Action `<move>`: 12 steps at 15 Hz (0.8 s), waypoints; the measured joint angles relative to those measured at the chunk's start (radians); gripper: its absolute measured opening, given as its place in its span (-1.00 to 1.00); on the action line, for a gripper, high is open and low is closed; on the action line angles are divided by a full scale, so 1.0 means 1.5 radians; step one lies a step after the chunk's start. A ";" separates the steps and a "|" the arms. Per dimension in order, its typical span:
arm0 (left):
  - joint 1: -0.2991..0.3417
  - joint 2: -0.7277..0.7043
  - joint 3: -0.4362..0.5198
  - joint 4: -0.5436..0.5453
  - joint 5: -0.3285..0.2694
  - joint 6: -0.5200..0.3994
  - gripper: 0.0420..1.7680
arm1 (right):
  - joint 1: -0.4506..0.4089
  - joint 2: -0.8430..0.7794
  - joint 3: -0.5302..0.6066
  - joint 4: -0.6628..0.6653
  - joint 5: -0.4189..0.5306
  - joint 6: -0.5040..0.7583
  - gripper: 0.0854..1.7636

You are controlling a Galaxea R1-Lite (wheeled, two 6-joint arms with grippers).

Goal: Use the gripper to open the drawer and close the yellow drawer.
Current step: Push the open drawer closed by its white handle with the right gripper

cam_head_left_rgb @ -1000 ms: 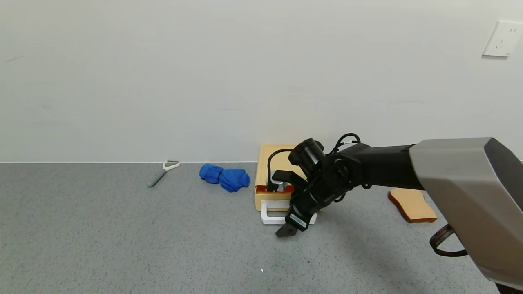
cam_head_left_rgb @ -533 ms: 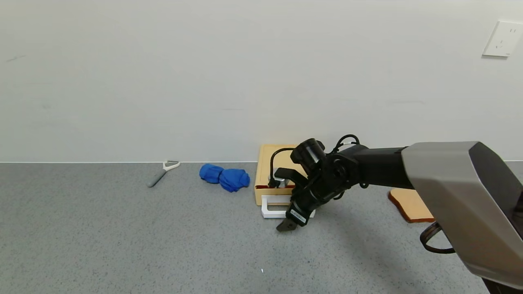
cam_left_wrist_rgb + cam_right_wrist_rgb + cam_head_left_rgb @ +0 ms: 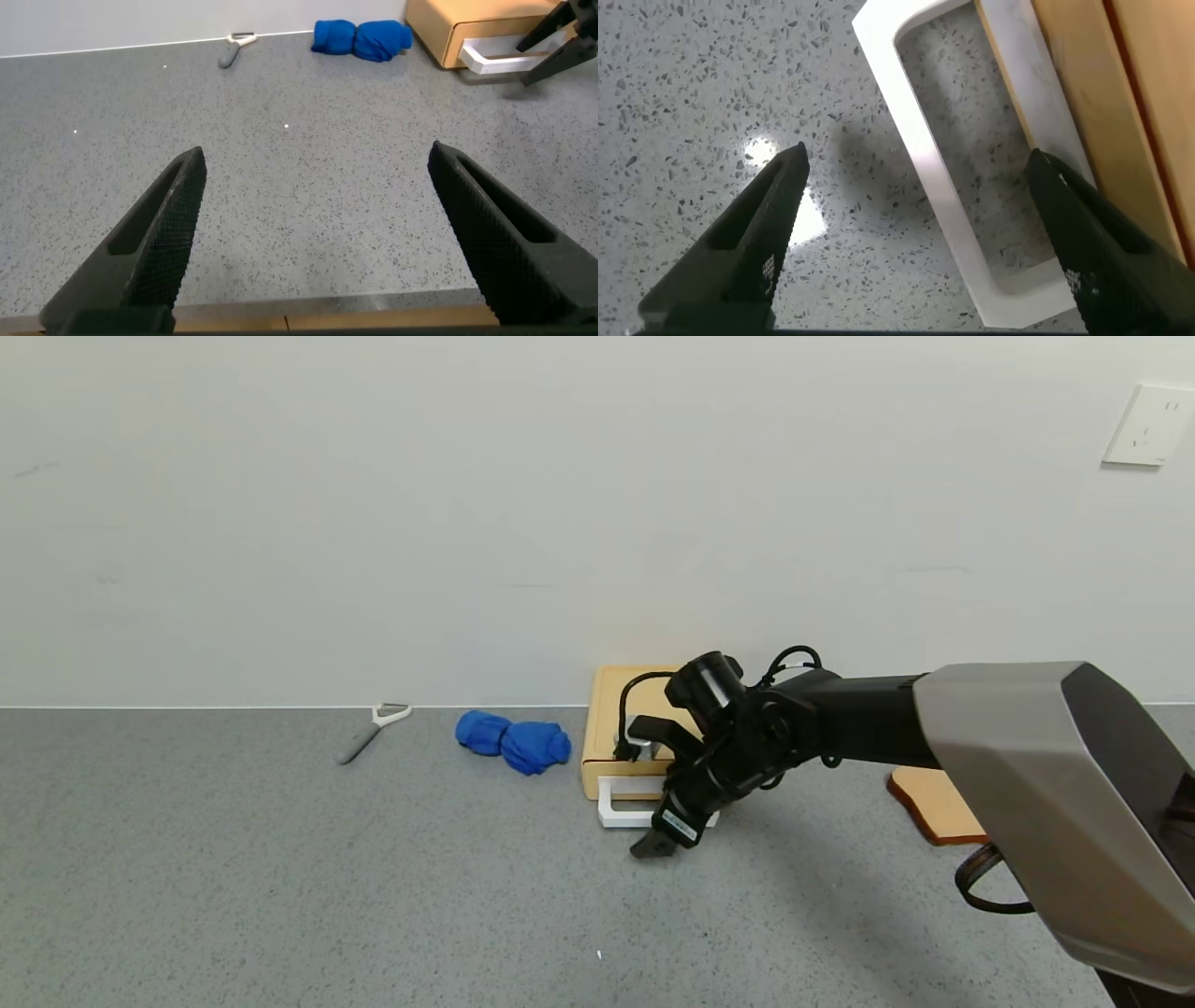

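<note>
— Since a second ago the tray is sliding back in: the red gap in the drawer (image 3: 627,735) is gone, and the white handle (image 3: 624,803) is sitting closer to the box. The right gripper (image 3: 655,846) is pushing farther toward the wall, just right of the frame's centre.

— How are its jaws standing?

— Spread wide. In the right wrist view, the two fingers (image 3: 747,252) are on either side of the white loop, the right one pressing against it.

— And the other arm?

— The left gripper (image 3: 322,238) is idling over the bare counter (image 3: 280,887), jaws wide open too.

— What else is lying around?

— One blue cloth (image 3: 513,742) just left of the drawer, one peeler (image 3: 369,728) farther left by the wall, one toast slice (image 3: 934,803) at the right, and one wall socket (image 3: 1148,425) in the upper right corner.
</note>
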 joint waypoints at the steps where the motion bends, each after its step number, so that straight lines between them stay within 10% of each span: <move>1: 0.000 0.000 0.000 0.000 0.000 0.000 0.94 | -0.001 0.002 0.000 -0.005 -0.004 0.000 0.94; 12: 0.000 0.000 0.000 0.000 0.000 0.000 0.94 | 0.000 -0.006 0.001 0.000 -0.011 0.003 0.94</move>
